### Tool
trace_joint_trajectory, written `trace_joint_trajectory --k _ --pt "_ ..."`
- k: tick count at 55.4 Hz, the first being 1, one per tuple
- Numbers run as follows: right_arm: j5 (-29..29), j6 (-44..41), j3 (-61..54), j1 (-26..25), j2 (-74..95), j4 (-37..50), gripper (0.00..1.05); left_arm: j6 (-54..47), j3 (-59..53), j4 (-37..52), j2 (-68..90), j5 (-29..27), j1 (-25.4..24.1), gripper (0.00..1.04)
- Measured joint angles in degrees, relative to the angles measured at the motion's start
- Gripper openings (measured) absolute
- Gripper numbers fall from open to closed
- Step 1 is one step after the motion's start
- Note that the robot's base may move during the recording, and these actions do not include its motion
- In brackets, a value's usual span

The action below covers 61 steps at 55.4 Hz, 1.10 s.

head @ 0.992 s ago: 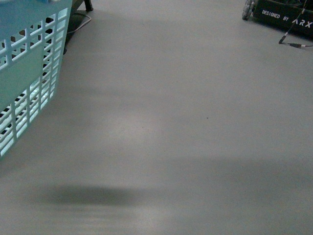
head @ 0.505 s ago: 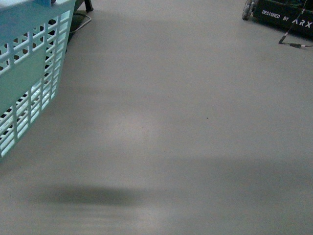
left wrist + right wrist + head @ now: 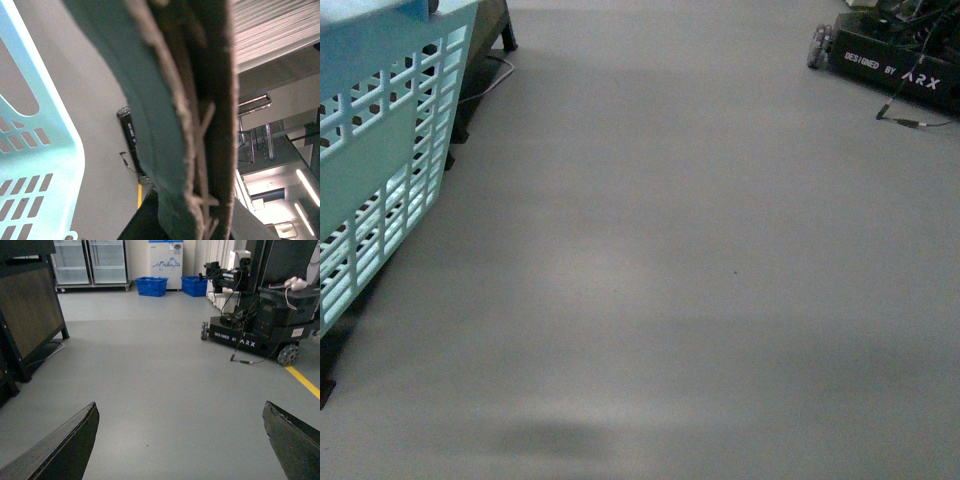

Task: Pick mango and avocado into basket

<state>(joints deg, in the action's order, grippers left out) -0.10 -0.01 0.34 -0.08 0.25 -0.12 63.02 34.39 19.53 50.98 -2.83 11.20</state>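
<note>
A light teal slotted plastic basket [image 3: 370,150] hangs at the far left of the front view above a grey floor [image 3: 670,250], its grid wall slanting and a dark furniture leg [image 3: 485,60] just behind it. Neither arm shows in that view. From the left wrist, the basket's rim, with an oval hand slot and rows of small slots [image 3: 55,165], lies beside a brown-grey swing handle [image 3: 210,100] that fills the middle of the picture, very close to the lens and bound with pale ties [image 3: 204,117]. The left tool cannot be made out against the handle, so whether it grips anything cannot be told. The right tool [image 3: 180,412] hangs above bare floor with its two dark fingers [image 3: 65,445] spread wide and nothing between them. Ahead of it stands a black wheeled robot base lettered "DESIGNED BY ARX" [image 3: 250,335], which also shows at the top right of the front view [image 3: 900,75] with a thin cable [image 3: 905,122] trailing onto the floor. A yellow floor line [image 3: 302,380] runs beside that base. Two blue crates [image 3: 152,286] and a white cabinet [image 3: 165,262] stand against the far wall, and a dark wooden unit [image 3: 30,315] stands well apart from the base.
</note>
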Motion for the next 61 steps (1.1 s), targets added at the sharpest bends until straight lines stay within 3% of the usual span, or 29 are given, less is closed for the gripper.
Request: trace_joint_trajectory --k 61 --pt "0.0 0.0 0.0 0.0 0.0 0.0 0.97 0.0 0.0 0.0 0.0 0.0 0.0 0.1"
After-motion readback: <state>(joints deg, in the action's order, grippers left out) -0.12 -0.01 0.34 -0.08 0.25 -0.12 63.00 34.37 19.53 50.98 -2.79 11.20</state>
